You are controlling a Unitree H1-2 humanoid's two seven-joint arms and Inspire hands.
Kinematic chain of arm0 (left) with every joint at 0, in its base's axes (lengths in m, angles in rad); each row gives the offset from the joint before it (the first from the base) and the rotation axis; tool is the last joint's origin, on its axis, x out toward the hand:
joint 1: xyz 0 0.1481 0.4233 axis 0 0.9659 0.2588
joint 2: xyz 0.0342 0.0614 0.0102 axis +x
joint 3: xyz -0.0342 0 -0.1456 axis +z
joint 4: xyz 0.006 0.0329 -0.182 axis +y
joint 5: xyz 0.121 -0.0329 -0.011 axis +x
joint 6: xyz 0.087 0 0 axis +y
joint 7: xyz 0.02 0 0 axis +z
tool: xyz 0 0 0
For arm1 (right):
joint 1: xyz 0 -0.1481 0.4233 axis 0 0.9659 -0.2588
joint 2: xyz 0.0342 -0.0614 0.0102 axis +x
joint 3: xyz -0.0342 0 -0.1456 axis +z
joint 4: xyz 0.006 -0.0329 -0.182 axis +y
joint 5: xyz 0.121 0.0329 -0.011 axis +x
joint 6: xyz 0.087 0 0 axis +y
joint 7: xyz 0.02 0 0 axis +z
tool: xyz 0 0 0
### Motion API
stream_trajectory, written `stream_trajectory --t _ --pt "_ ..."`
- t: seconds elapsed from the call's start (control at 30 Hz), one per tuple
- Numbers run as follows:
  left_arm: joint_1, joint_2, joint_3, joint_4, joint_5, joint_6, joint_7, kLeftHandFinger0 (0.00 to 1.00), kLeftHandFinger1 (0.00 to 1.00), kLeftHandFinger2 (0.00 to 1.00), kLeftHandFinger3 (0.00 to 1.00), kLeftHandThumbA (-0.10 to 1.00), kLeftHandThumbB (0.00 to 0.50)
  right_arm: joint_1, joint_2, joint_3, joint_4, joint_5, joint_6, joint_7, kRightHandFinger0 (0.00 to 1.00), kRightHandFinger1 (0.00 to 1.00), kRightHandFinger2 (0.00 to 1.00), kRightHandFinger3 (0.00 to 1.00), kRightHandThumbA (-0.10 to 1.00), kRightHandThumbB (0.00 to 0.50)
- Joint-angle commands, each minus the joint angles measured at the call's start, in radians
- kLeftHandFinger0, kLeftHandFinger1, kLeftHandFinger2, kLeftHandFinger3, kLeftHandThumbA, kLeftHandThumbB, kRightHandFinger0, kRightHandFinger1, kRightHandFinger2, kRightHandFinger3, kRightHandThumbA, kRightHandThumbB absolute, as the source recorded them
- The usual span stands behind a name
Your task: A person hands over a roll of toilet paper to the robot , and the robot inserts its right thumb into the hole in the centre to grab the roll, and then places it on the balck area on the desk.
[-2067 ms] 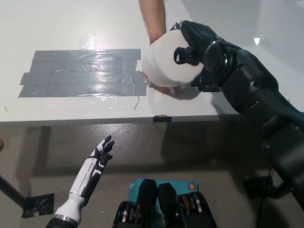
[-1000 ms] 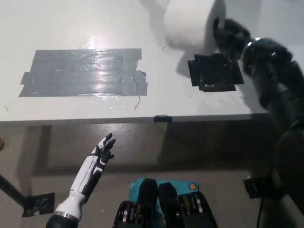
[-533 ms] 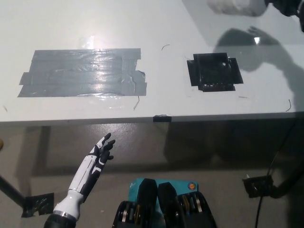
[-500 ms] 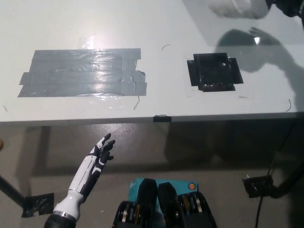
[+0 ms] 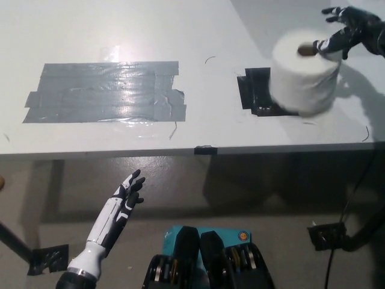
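Worktop (image 5: 120, 30) white, fills upper half of frame. Grey tape patch (image 5: 105, 91) centre-left on it, large and glossy, not the target. Black area (image 5: 254, 91) centre-right, mostly covered by the toilet paper roll (image 5: 304, 75), which is still being moved into place by the right hand, with the core hole facing up; roll overhangs the patch toward the right, so it is not yet centred.

Right hand (image 5: 348, 33) black, upper right of frame, fingers spread, thumb reaching over the roll's top into the core hole, not yet released. It holds the roll. Left hand (image 5: 127, 194) white, lower left, below the worktop edge, fingers apart, idle.

Handling, as a judgement: roll looks light, soft and squashy on the outside, with only the cardboard core stiff. It is probably easy to tip or nudge off the patch with a brush of a finger, and the paper surface is grippy, not slippery. Best hold is thumb down the centre hole with fingers against the outer wall; squeezing the sides alone would dent it.
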Motion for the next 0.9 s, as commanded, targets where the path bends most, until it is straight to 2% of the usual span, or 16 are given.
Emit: stream_trajectory --t 0.0,0.03,0.07,0.13,0.23,0.27,0.3,0.37,0.4,0.43,0.47,0.63,0.7,0.77,0.8,0.87 --pt "-0.009 0.01 0.003 -0.022 0.007 -0.029 0.004 0.86 0.97 0.95 1.0 1.0 0.011 -0.081 -0.028 0.058 0.033 -0.073 -0.097 0.05 0.07 0.65 1.0 1.0 -0.1 0.132" --pt "-0.01 0.012 0.001 -0.019 0.012 -0.036 0.004 0.86 0.97 0.95 1.0 1.0 0.003 -0.081 -0.024 0.062 0.039 -0.074 -0.101 0.043 0.06 0.58 0.95 0.97 -0.1 0.141" --pt "-0.009 0.013 0.001 -0.02 0.011 -0.034 0.003 0.86 0.97 0.95 1.0 1.0 0.006 -0.079 -0.015 0.066 0.049 -0.076 -0.107 0.036 0.08 0.54 0.87 0.84 -0.1 0.145" --pt "-0.01 0.011 0.001 -0.018 0.007 -0.032 0.001 0.87 0.97 0.95 1.0 1.0 0.012 -0.078 -0.01 0.073 0.065 -0.079 -0.131 0.035 0.03 0.49 0.82 0.78 -0.1 0.14" --pt "-0.014 0.012 -0.001 -0.017 0.008 -0.033 -0.001 0.87 0.97 0.95 1.0 1.0 0.006 -0.079 0.0 0.087 0.086 -0.096 -0.153 0.019 0.06 0.52 0.84 0.77 -0.1 0.117" --pt "-0.015 0.011 -0.001 -0.021 0.01 -0.028 -0.001 0.87 0.97 0.95 1.0 1.0 0.016 -0.078 0.002 0.094 0.086 -0.105 -0.154 0.014 0.11 0.55 0.84 0.7 -0.1 0.115" --pt "-0.017 0.011 -0.001 -0.023 0.008 -0.024 -0.002 0.87 0.97 0.95 1.0 1.0 0.025 -0.08 0.006 0.1 0.092 -0.113 -0.151 0.01 0.12 0.56 0.85 0.66 -0.1 0.141" --pt "-0.019 0.012 0.001 -0.024 0.007 -0.02 -0.002 0.87 0.97 0.95 1.0 1.0 0.034 -0.081 0.011 0.104 0.101 -0.119 -0.151 0.005 0.12 0.6 0.88 0.64 -0.1 0.173" --pt "-0.022 0.013 0.001 -0.024 0.01 -0.02 -0.001 0.87 0.97 0.95 1.0 1.0 0.035 -0.083 0.015 0.1 0.108 -0.116 -0.146 0.006 0.31 0.72 0.94 0.72 -0.08 0.222" --pt "-0.023 0.014 0.001 -0.024 0.011 -0.02 -0.002 0.87 0.97 0.95 1.0 1.0 0.036 -0.085 0.018 0.092 0.111 -0.107 -0.134 0.017 0.63 1.0 1.0 1.0 0.06 0.245" --pt "-0.025 0.015 0.001 -0.025 0.009 -0.021 -0.003 0.87 0.97 0.95 1.0 1.0 0.037 -0.083 0.021 0.064 0.101 -0.075 -0.108 0.043 0.97 1.0 1.0 1.0 0.2 0.31" --pt "-0.027 0.015 -0.003 -0.025 0.014 -0.024 -0.004 0.85 0.95 0.94 1.0 1.0 0.029 -0.062 0.018 0.024 0.064 -0.057 -0.117 0.047 1.0 1.0 1.0 1.0 0.46 0.356" --pt "-0.026 0.016 -0.004 -0.026 0.018 -0.025 -0.003 0.86 0.96 0.95 1.0 1.0 0.024 -0.057 0.021 -0.02 0.068 -0.033 -0.17 -0.01 1.0 1.0 1.0 1.0 0.55 0.387" --pt "-0.025 0.016 -0.003 -0.024 0.012 -0.029 -0.005 0.86 0.96 0.95 1.0 1.0 0.017 -0.052 0.023 -0.046 0.066 -0.022 -0.202 -0.037 1.0 1.0 1.0 1.0 0.58 0.383" --pt "-0.024 0.015 -0.004 -0.022 0.009 -0.03 -0.006 0.87 0.96 0.95 1.0 1.0 0.021 -0.042 0.021 -0.081 0.041 -0.008 -0.234 -0.084 1.0 1.0 1.0 1.0 0.68 0.414" --pt "-0.024 0.014 -0.003 -0.022 0.01 -0.031 -0.005 0.86 0.95 0.95 1.0 1.0 0.021 -0.037 0.021 -0.118 0.016 -0.002 -0.255 -0.123 1.0 1.0 1.0 1.0 0.77 0.422"
